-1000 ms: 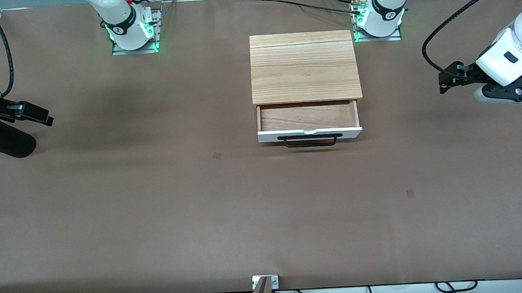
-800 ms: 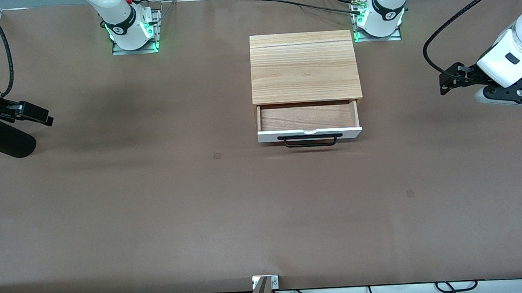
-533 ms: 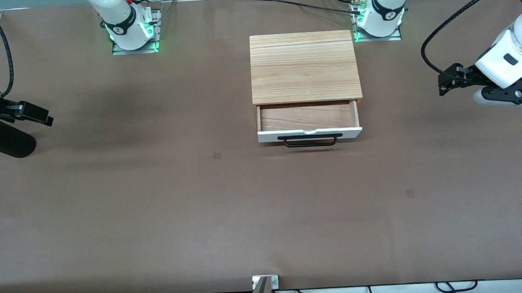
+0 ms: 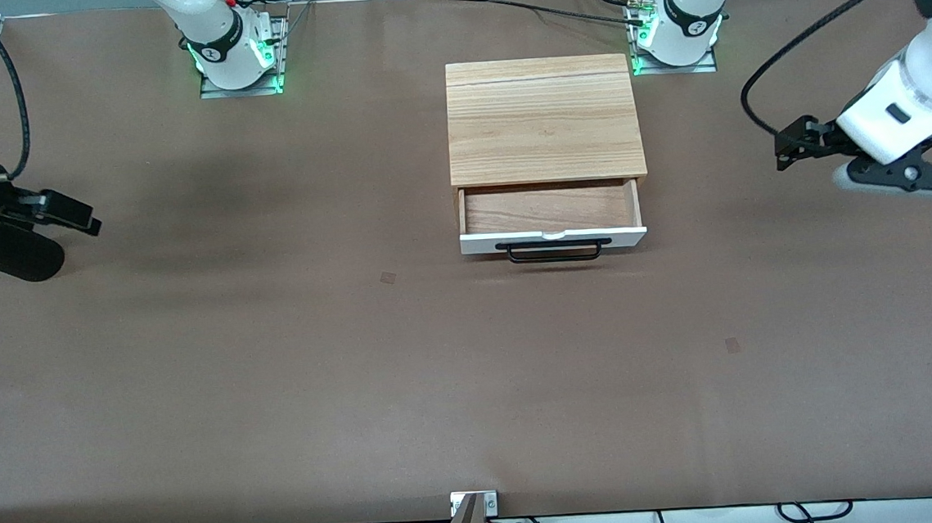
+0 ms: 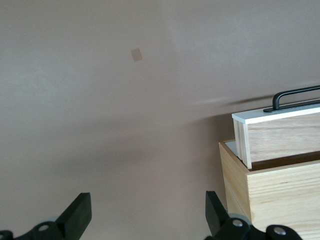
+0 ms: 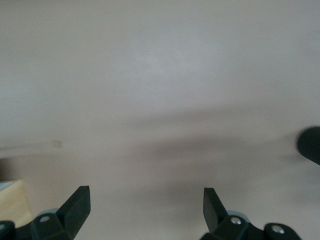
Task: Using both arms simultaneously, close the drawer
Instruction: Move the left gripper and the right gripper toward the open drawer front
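Drawers: one drawer point(image 4: 550, 210)
Wooden boxes: one box point(image 4: 543, 119)
Handles: one handle point(image 4: 553, 251)
Grippers: two, left gripper point(image 4: 786, 146), right gripper point(image 4: 69, 214)

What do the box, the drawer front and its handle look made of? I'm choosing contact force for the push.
The box looks like light wood or wood veneer, matte, with visible grain lines. The drawer front seems painted or laminated board, smooth plain white. The handle looks like thin black metal bar, though coated plastic is possible.

Drawer point(image 4: 551, 216) juts from box point(image 4: 543, 118) toward front camera; box between 2 bases, nearer left arm's
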Robot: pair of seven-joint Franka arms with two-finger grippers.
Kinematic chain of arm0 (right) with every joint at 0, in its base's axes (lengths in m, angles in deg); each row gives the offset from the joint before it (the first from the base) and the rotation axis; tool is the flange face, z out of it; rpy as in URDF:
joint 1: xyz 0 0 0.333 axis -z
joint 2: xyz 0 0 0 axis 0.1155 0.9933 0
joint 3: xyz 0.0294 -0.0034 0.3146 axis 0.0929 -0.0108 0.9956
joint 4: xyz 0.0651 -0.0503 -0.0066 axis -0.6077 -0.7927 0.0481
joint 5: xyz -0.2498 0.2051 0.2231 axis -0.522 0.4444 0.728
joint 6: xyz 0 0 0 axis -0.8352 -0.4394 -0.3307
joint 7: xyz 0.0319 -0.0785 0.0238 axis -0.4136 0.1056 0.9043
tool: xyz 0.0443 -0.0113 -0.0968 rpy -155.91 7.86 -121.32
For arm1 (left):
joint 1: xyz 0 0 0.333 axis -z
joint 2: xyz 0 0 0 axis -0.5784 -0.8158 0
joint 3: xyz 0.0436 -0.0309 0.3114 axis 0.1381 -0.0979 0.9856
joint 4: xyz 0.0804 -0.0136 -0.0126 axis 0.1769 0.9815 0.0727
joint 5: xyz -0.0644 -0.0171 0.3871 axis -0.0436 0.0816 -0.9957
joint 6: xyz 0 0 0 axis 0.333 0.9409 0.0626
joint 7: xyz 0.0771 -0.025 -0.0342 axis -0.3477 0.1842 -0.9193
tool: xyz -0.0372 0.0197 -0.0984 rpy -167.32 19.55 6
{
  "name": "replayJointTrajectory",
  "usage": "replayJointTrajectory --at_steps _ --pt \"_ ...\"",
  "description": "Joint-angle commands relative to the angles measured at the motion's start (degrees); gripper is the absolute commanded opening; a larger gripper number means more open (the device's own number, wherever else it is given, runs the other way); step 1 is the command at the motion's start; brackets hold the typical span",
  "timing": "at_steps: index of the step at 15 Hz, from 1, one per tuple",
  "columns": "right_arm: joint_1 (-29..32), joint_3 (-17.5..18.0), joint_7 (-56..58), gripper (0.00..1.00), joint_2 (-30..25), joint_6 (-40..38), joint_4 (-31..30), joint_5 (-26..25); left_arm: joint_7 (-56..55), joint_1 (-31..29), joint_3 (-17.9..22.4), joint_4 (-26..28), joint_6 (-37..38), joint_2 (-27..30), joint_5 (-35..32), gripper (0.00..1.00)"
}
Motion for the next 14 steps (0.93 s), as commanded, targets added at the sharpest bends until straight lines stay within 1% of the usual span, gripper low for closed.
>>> replayJointTrajectory --at_steps 1,2,3,4,5,6,7,8,9,10,12,14 --pt "0.79 4.40 -0.51 1.00 2.50 2.81 -0.07 1.53 0.22 -0.57 0.15 -3.94 0.80 -3.80 0.69 1.00" --pt "1.14 5.11 -0.60 1.00 3.46 3.60 -0.07 1.62 0.31 -0.57 0.15 -4.29 0.54 -5.54 1.91 1.00" --pt "1.41 5.99 -0.69 1.00 4.69 7.43 -0.07 1.97 0.22 -0.66 0.23 -4.30 0.36 -6.87 4.01 1.00" --pt "1.50 7.56 -1.91 1.00 6.18 11.13 -0.33 3.54 0.22 -0.66 0.32 -4.30 -0.08 -8.27 5.86 1.00" --pt "1.41 8.97 -5.23 1.00 6.98 12.64 -0.33 4.43 0.22 -0.74 0.32 -4.21 -1.82 -9.94 7.44 1.00" --pt "1.06 10.03 -11.00 1.00 8.03 12.83 -0.25 4.78 0.22 -0.57 0.32 -4.21 -4.01 -11.17 8.07 1.00" --pt "0.45 11.00 -14.02 1.00 8.56 12.92 -0.25 4.70 0.13 0.04 0.15 -4.21 -5.60 -12.32 8.16 1.00" --pt "-1.21 11.18 -14.57 1.00 9.53 13.01 -0.33 4.70 0.13 0.57 -0.03 -4.30 -5.71 -13.20 8.07 1.00" --pt "-2.97 11.18 -14.58 1.00 10.84 13.62 -0.07 4.61 0.05 2.31 -0.20 -4.30 -6.23 -14.95 7.99 1.00" --pt "-4.29 11.18 -15.01 1.00 12.68 15.28 0.10 4.61 0.04 3.55 -0.21 -4.30 -8.06 -16.88 8.33 1.00" --pt "-6.31 11.27 -15.37 1.00 14.27 17.66 0.02 4.79 0.31 3.74 -0.38 -4.30 -17.69 -19.09 8.68 1.00" --pt "-8.51 11.36 -15.46 1.00 16.47 18.89 0.02 4.87 0.84 3.91 -0.47 -4.30 -24.13 -21.46 13.23 1.00"
